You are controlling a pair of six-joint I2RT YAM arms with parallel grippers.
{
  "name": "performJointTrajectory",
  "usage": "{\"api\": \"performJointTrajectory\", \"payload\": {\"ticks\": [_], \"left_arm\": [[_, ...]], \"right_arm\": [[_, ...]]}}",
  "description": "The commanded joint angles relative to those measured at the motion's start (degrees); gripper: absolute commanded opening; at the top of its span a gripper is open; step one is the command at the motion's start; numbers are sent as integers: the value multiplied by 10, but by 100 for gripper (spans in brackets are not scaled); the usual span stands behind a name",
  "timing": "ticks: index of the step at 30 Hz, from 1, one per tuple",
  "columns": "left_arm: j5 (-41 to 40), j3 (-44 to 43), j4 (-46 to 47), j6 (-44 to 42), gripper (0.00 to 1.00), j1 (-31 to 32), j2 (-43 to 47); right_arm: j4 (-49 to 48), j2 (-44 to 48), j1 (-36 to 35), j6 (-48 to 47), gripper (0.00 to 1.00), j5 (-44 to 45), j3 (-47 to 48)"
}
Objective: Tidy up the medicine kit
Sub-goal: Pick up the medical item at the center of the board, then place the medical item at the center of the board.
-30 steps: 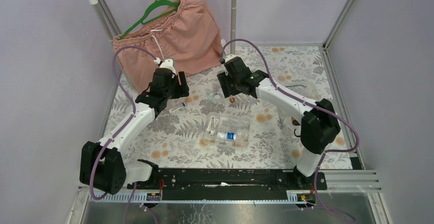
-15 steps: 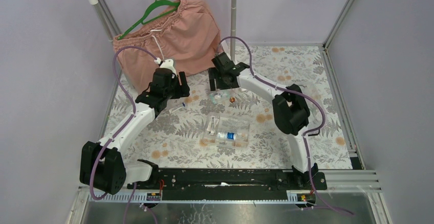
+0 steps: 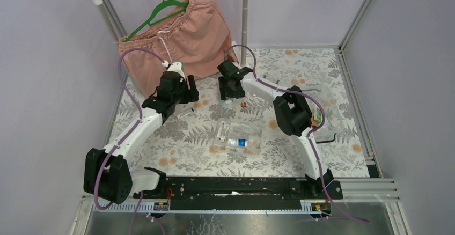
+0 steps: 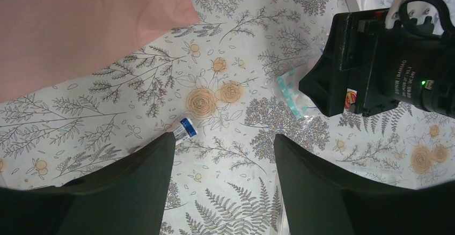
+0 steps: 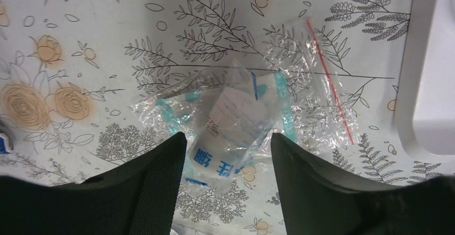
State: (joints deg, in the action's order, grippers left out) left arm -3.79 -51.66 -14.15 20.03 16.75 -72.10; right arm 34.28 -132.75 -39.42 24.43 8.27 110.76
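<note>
Now the right gripper (image 5: 226,141) hangs open over the sachet (image 5: 239,119). Ideally it drops straight and pinches its middle.

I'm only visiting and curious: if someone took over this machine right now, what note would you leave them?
Left gripper: jaws open, empty, above the cloth near a small blue-tipped tube.
Right gripper: jaws open, over a clear packet lying on the cloth, not gripping it.
Kit box: open, mid-table, a bottle and some white pieces already inside.
Left to do: pack the packet, tube and small brown item, then close the box.
</note>
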Motion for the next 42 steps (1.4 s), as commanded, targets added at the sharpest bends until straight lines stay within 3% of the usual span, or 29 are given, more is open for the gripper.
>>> {"api": "performJointTrajectory", "payload": {"ticks": [1, 9, 15, 20, 24, 31, 39, 42], "left_arm": [[6, -17, 8, 4, 75, -7, 11], [10, -15, 11, 5, 75, -9, 11], [12, -14, 11, 5, 75, -10, 10], [12, -14, 11, 5, 75, -10, 10], [19, -16, 10, 6, 75, -11, 5], [111, -10, 29, -12, 77, -10, -9], [169, -40, 42, 12, 81, -7, -88], [166, -63, 42, 19, 81, -2, -122]], "right_arm": [[10, -5, 1, -10, 64, 21, 25], [-16, 22, 2, -23, 38, 23, -4], [-60, 104, 1, -47, 37, 16, -62], [-55, 182, 7, -58, 36, 67, -137], [-52, 256, 24, -52, 35, 81, -241], [-48, 365, 46, -35, 35, 86, -414], [-88, 390, 46, -31, 37, 50, -484], [-93, 395, 46, -30, 43, 47, -495]]}}
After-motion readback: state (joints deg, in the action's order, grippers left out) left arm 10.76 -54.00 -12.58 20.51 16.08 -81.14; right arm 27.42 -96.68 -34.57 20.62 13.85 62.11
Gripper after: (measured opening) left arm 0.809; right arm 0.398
